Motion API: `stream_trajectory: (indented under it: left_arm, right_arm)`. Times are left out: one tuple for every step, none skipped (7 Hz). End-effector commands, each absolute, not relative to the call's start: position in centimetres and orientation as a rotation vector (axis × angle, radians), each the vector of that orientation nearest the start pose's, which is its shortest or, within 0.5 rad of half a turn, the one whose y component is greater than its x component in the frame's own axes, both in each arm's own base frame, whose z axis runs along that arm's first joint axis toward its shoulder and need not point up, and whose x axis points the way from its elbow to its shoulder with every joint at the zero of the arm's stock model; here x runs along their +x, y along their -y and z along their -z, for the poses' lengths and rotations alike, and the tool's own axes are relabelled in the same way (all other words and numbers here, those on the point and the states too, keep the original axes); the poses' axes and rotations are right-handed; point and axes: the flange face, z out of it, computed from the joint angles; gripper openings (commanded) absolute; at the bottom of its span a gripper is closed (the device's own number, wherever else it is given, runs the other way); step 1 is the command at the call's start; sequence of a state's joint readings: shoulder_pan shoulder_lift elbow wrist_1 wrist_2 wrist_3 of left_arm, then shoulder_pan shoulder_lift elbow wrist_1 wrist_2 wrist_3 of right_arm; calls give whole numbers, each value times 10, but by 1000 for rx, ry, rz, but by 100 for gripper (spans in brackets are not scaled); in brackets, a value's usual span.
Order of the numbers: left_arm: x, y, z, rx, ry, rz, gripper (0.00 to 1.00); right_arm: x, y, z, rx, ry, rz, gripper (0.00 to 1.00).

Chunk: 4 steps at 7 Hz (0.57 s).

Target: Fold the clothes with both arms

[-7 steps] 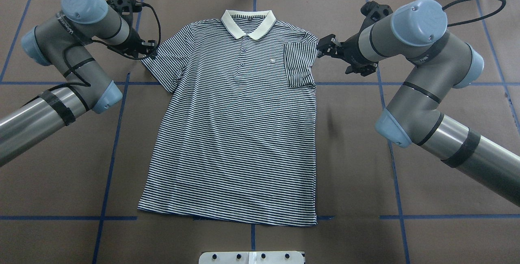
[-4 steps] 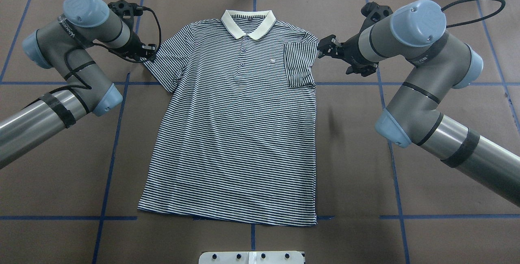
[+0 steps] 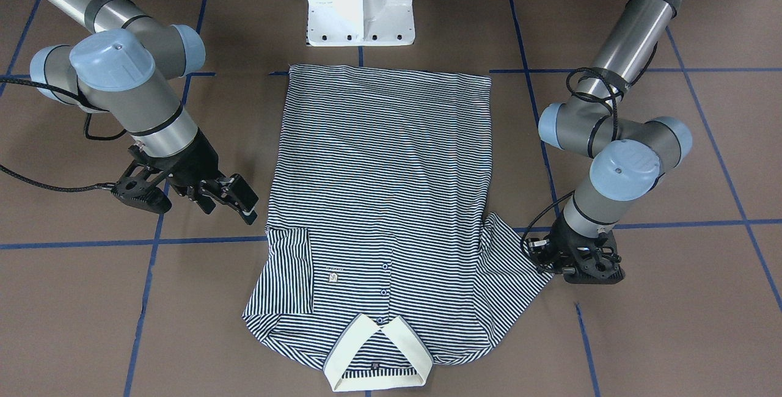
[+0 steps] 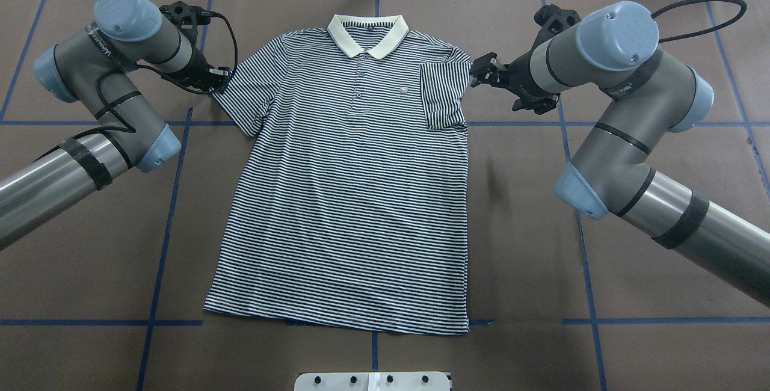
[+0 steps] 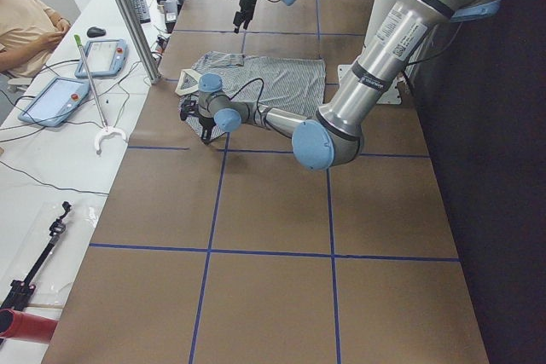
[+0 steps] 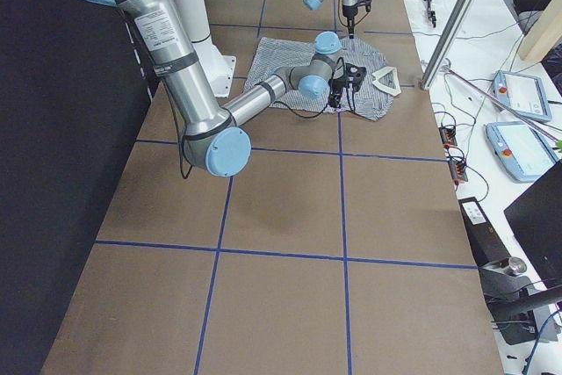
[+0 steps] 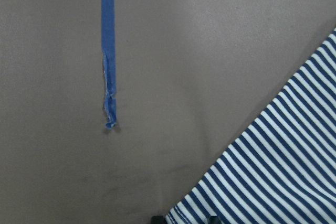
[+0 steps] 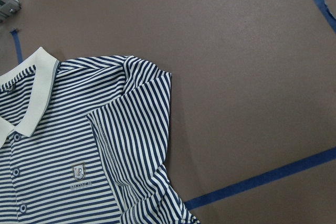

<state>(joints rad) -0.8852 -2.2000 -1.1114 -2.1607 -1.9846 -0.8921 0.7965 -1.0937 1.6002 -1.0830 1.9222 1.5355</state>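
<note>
Striped navy-and-white cloth lies flat on the brown bench [image 4: 541,246]. This is the polo shirt [image 4: 349,198], front up, with its cream collar [image 4: 367,33] on the far side from the robot. The sleeve on the robot's right [image 4: 444,93] is already folded in over the chest. The left sleeve [image 4: 246,99] is spread out to the side, so the sleeve-folding step looks half done.

The left pincer [image 4: 218,80] sits low at the outer edge of that spread sleeve. The left wrist camera shows the hem right at its tips, but whether it has closed on the cloth cannot be told. The right pincer [image 4: 478,71] hangs just beside the folded shoulder with its fingers apart, holding nothing.

The likely next move is a firm pinch on the left sleeve hem, then a low carry inward to match the other side. The body must not be dragged along.

Blue tape lines [image 4: 174,198] cross the bench, and the white pedestal [image 3: 360,6] stands beyond the shirt's hem. Nothing lies on the cloth to block the fold. Some equipment is well apart, on the side desks.
</note>
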Motion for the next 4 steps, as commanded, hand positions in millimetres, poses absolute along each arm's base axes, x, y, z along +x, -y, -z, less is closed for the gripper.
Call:
stream_trajectory:
  left_arm:
    - [413,660,-429,255,-815,38,0]
    - [407,662,-414,268,-833,38,0]
    - [408,662,-394,283,-850,43,0]
    - [414,668,-349,268,-834,50,0]
  right_arm:
    - [-400,548,-317,107,1040,-519,100]
    - [-403,547,-318,112,1035,-519,100]
    - [-403,547,-318,114,1036,-520,100]
    - [-404,546,-317,114,1037,-518,100]
